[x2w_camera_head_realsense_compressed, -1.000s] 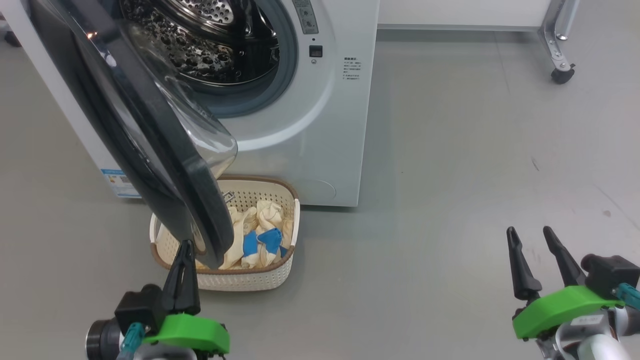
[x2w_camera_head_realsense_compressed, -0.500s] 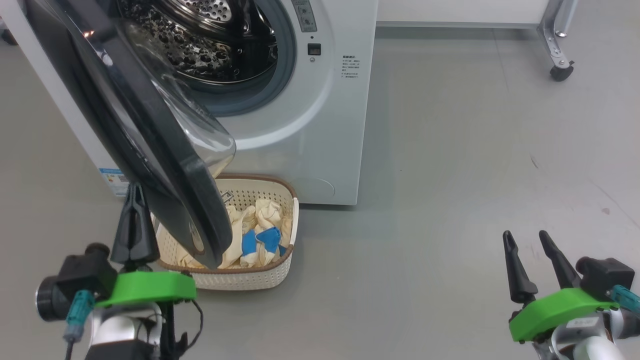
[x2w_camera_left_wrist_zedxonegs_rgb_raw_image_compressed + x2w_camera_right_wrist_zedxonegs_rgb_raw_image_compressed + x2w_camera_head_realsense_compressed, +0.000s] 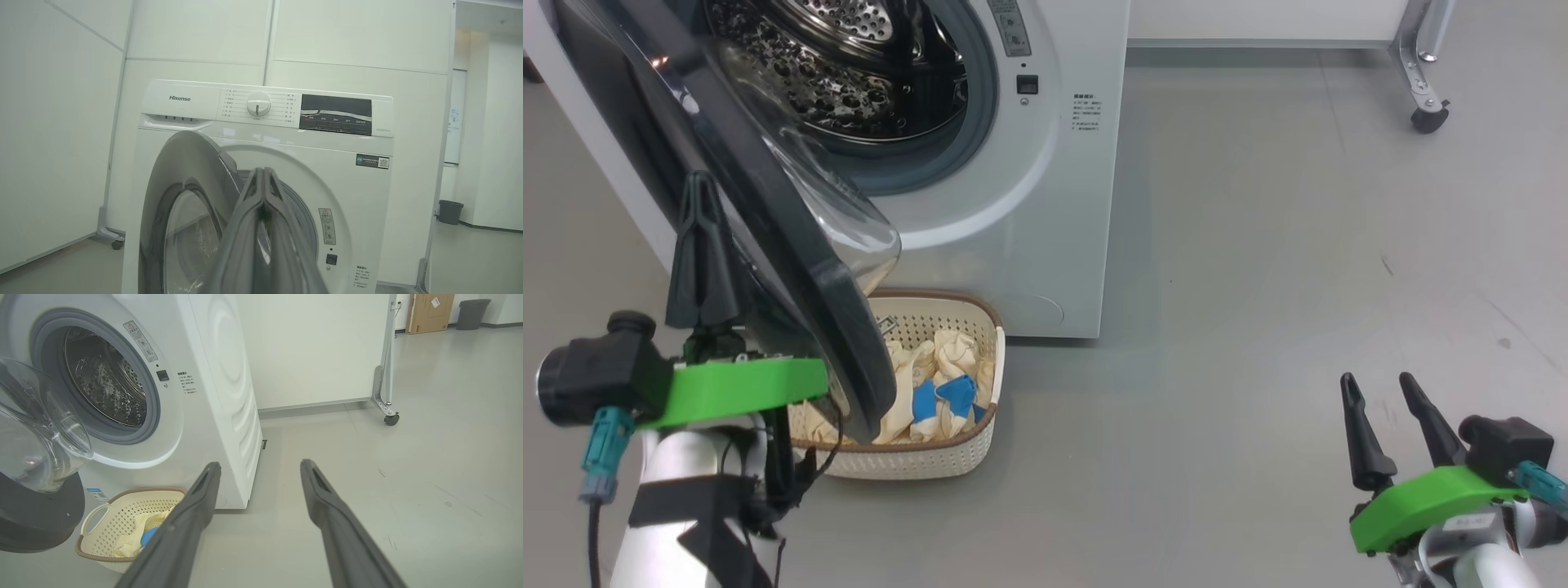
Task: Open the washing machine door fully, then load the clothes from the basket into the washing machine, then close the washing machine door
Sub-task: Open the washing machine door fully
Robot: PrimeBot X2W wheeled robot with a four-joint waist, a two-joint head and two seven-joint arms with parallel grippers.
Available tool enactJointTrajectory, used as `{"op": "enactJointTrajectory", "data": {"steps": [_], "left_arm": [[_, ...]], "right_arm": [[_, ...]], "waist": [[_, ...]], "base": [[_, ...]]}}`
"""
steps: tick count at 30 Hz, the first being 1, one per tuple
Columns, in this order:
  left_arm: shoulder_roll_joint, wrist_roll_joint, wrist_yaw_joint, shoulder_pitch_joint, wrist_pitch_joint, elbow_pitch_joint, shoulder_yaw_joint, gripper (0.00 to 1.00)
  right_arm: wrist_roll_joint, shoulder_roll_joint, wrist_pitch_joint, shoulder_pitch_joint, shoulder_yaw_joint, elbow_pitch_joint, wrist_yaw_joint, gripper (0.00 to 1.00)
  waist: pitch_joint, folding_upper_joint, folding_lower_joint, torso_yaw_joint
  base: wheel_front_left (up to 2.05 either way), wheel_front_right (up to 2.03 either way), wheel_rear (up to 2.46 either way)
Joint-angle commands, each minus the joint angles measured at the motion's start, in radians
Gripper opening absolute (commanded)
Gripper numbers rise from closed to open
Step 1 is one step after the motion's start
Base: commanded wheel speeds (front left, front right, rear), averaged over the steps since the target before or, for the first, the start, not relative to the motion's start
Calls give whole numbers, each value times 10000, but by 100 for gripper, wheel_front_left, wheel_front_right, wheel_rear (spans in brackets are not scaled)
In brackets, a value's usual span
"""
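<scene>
My L pincer point(image 3: 698, 196), tips pressed together & empty, shd sweep the washing machine door point(image 3: 792, 269) outward in a slow wide arc (contact w/ it unclear), staying clear of the basket point(image 3: 915, 461) w/ the clothes point(image 3: 931, 367) beneath. L arm stands upright by the door's outer face. R pincer point(image 3: 1376, 380) sits low, fingers apart, well off the washing machine point(image 3: 1054, 204).

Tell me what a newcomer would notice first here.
The black-rimmed door juts out at the left, half hiding the basket of cream and blue clothes on the floor. In the washer behind gleams the steel drum. The shut left gripper stands beside the door's outer side; the right gripper is open, lower right.
</scene>
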Motion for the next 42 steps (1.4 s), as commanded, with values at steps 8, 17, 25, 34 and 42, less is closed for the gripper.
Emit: {"op": "enactJointTrajectory", "data": {"steps": [8,17,25,34,42], "left_arm": [[148,59,-68,-1031,-55,-17,-649,0],[148,-231,-28,-1324,-55,987,-1701,0],[148,-617,5,-1426,-55,2201,-2334,0],[148,-962,42,-1590,-52,3599,-2930,0],[150,-1189,42,-1750,-54,4597,-2888,0]], "right_arm": [[-17,-46,-179,-538,283,-172,2,100],[1,-34,-236,-585,302,-58,2,100],[1,-50,-271,-648,322,31,2,100],[20,-79,-264,-709,454,140,2,100],[64,-105,-273,-743,555,190,2,100]], "waist": [[-50,0,0,-134],[-40,0,0,-286],[-25,0,0,-391],[-73,0,0,-522],[-69,0,0,-733]], "base": [[0,0,0],[0,0,0],[0,0,0],[0,0,0],[0,0,0]]}}
